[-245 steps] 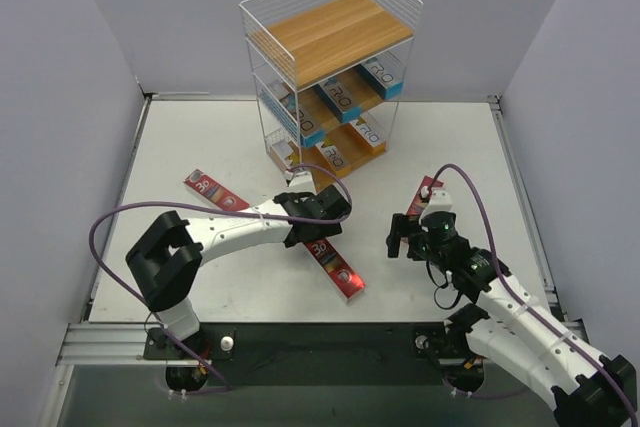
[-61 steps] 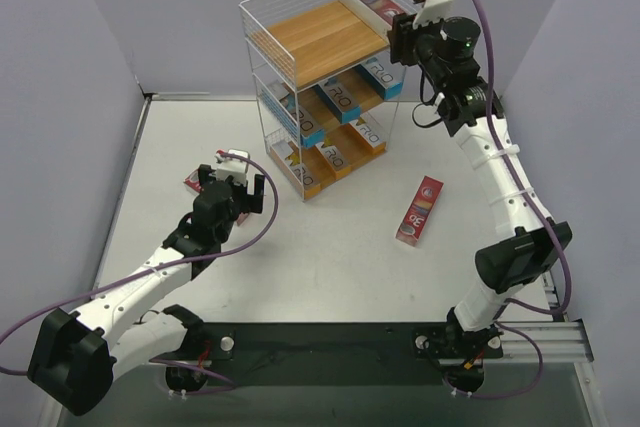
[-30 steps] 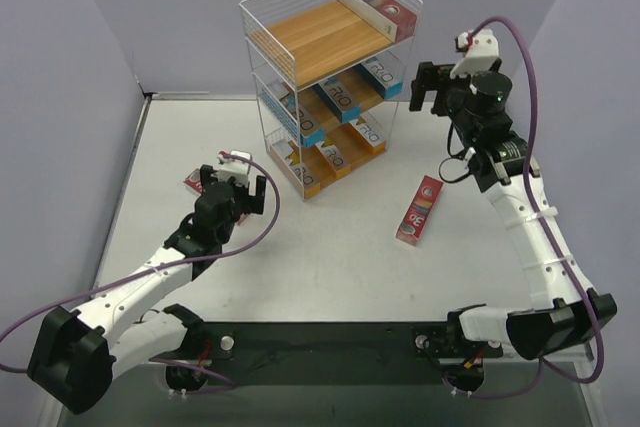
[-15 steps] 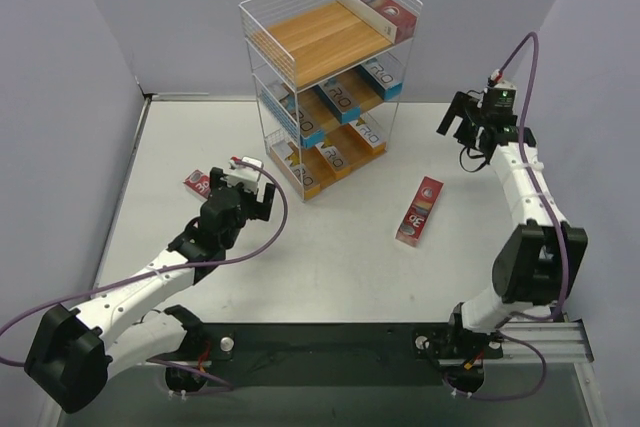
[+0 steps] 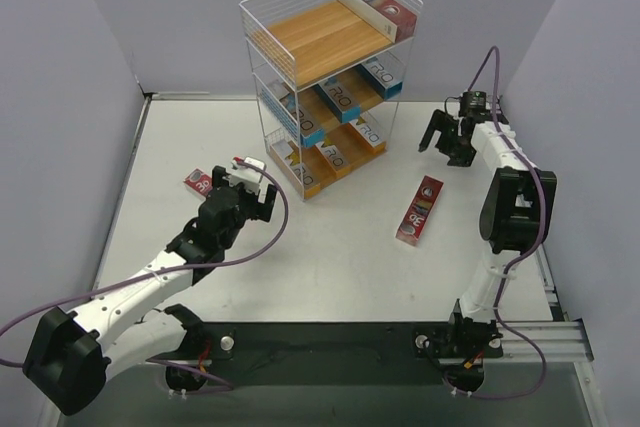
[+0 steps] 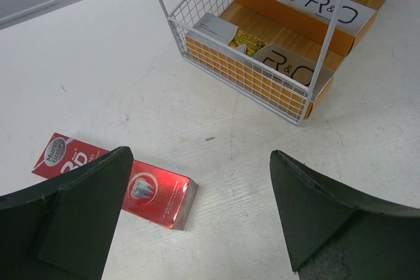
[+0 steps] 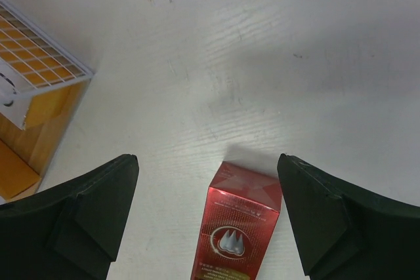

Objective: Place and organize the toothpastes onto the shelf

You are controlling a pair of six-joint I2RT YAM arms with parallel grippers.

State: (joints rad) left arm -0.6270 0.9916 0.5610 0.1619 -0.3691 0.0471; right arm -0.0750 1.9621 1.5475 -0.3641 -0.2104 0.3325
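1. Overhead, the tall white wire shelf with wooden boards [image 5: 315, 39] carries one red toothpaste carton marked "3D" [image 5: 377, 7] along its top tier's right edge.
2. Teal-and-white cartons [image 5: 340, 99] sit on the middle tier; orange-and-white cartons lettered "R&O" [image 6: 305, 11] lie on the bottom board.
3. Left gripper [image 6: 200, 221], jaws wide apart and empty, hovers above a second red "3D" carton [image 6: 154, 191] lying on the white table [image 6: 98, 77].
4. Right gripper [image 7: 209, 218], jaws apart and empty, hangs over a third red carton with a tooth emblem [image 7: 236, 227], flat on the table to the right of the shelf.

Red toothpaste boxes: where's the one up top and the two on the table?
Top-tier red box [image 5: 378, 5], top view, upper face.
Left red box [image 6: 143, 187], left wrist view, tooth picture.
Right red box [image 7: 230, 240], right wrist view, tooth picture.
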